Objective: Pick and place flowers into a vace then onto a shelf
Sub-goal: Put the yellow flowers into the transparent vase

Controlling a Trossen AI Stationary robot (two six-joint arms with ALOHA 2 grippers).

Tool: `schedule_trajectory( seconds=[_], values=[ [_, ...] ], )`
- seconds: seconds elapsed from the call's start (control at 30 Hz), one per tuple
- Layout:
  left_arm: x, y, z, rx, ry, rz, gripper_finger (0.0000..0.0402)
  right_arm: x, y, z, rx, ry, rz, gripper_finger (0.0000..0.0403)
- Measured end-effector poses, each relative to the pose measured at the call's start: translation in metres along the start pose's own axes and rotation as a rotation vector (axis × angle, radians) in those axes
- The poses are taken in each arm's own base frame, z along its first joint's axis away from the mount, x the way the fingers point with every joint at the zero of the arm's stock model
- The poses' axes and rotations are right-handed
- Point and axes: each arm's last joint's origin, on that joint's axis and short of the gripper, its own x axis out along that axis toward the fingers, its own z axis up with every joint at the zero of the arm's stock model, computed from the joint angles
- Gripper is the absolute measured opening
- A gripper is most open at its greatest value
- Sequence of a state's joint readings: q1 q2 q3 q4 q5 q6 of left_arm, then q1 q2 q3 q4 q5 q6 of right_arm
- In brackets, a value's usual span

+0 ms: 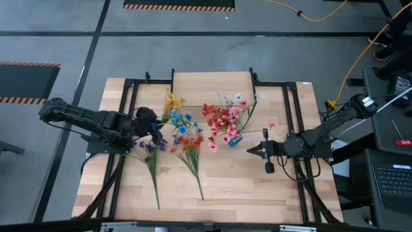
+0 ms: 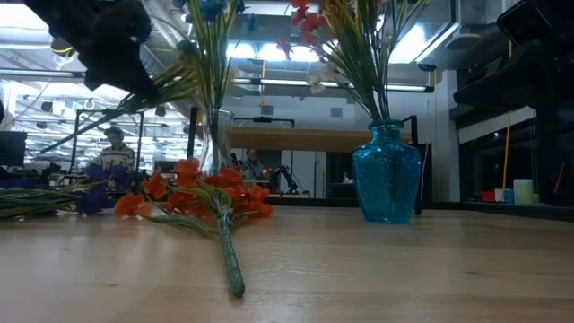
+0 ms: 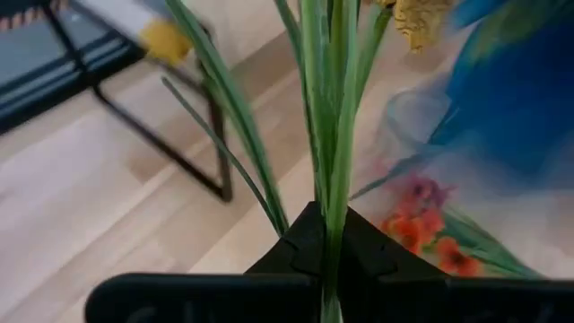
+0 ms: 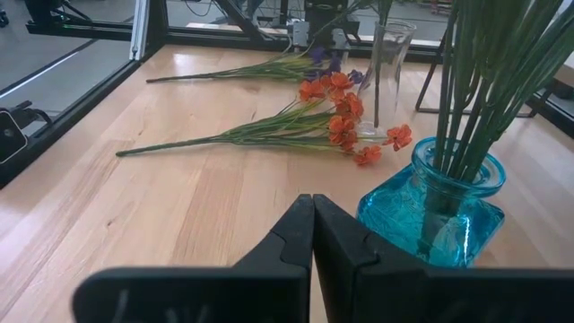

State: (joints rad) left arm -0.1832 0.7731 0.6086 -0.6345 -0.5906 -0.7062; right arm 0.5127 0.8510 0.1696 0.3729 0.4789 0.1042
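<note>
The yellow flowers [image 1: 180, 119] are held up in the air by the left end effector [image 3: 329, 260], which is closed on their green stems. In the left wrist view the stems run across the fingers, so their long axis lies across the direction of the end effector. In the low view the stems are to the left of a clear vase [image 2: 217, 136], which stands on the surface beside the shelf [image 1: 212, 87]. The stem ends are not yet inside its mouth.

The coming move probably depends on this line: the stems must point down into the narrow opening. The left arm is clearly the nearer one.

Orange flowers [image 1: 188, 145] and purple flowers [image 1: 150, 149] lie flat on the surface. A blue vase [image 4: 446, 208] already holds red and pink flowers [image 1: 225, 119]. The right end effector [image 4: 312, 229] waits near it, closed and empty.
</note>
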Motion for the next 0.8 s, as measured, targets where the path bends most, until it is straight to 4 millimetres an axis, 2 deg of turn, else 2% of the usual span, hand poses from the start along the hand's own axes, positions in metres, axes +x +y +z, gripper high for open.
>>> schedule_trajectory(
  seconds=[0.8],
  values=[
    [-0.015, -0.024, 0.033, 0.162, -0.368, -0.169, 0.0005, 0.000, 0.000, 0.000, -0.001, 0.000, 0.000, 0.0014]
  ],
)
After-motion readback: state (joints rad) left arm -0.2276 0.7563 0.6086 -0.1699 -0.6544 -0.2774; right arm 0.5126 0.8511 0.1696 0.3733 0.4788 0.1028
